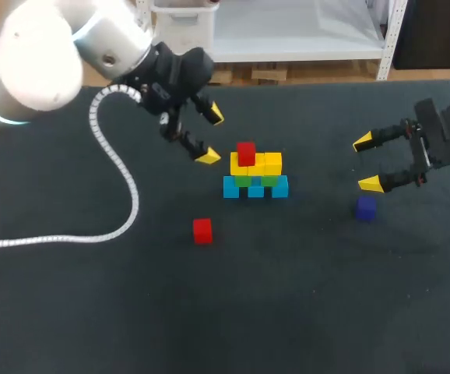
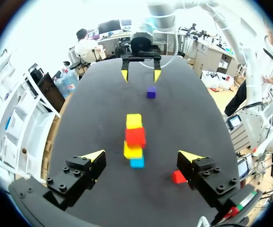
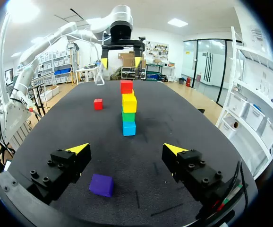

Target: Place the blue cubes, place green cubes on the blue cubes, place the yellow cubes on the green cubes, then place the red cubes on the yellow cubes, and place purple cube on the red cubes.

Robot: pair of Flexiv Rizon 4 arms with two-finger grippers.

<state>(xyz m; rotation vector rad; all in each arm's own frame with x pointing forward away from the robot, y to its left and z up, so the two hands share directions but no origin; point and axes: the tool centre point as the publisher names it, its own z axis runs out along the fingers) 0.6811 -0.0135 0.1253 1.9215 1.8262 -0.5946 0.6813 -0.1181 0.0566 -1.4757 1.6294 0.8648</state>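
A stack is standing near the middle of the dark table (image 1: 303, 312), well apart from its edges: blue cubes (image 1: 255, 188) are sitting in a row at the bottom, green cubes (image 1: 254, 180) are resting on them, yellow cubes (image 1: 258, 164) are lying on the green ones, and one red cube (image 1: 246, 153) is sitting on top, toward the stack's left end. The left gripper (image 1: 211, 136) is hanging just left of the stack with its fingers spread wide and holding nothing. A loose red cube (image 1: 202, 231) is lying on the table, nearer the robot than the stack and apart from it; in the left wrist view one finger is partly hiding it. A white coiled cable (image 1: 124, 195) is trailing from the left arm across the table's left side. The right gripper (image 1: 367, 163) is hovering well right of the stack, wide open and empty, its tips pointing toward the stack. The purple cube (image 1: 366, 208) is lying under it, touching neither finger.
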